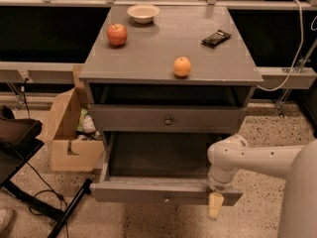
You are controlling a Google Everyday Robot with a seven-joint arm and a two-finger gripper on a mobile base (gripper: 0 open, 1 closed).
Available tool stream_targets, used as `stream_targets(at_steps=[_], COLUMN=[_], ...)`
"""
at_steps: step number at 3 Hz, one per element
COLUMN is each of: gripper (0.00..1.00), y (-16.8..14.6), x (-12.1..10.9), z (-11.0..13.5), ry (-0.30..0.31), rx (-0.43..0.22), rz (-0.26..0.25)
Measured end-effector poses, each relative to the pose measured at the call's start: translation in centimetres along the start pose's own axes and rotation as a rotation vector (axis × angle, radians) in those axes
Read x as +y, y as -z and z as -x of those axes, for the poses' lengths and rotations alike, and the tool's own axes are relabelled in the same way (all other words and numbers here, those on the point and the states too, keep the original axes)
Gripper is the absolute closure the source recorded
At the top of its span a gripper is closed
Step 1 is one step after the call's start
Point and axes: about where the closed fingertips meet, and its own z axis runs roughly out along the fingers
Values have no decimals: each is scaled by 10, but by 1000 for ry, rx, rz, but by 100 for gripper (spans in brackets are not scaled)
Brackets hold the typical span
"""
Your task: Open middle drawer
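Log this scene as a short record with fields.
middle drawer: pulled out
gripper: at the right end of that drawer's front, pointing down
drawer above: shut
cabinet top: apple, orange, bowl, dark packet
floor, left: open cardboard box

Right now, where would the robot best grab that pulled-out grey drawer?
By the small round metal knob at the centre of the flat front of the pulled-out grey drawer, coming straight in from the front: the knob looks like the only part sticking out. The end effector hangs by the front's right end.
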Motion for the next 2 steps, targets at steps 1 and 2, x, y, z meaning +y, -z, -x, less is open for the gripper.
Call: stream_targets(at_steps=[1, 2], gripper=[26, 49], y=[-29, -21], x=[33, 54], z=[-9, -2], ry=[-87, -111], rx=[34, 54], rz=[122, 152])
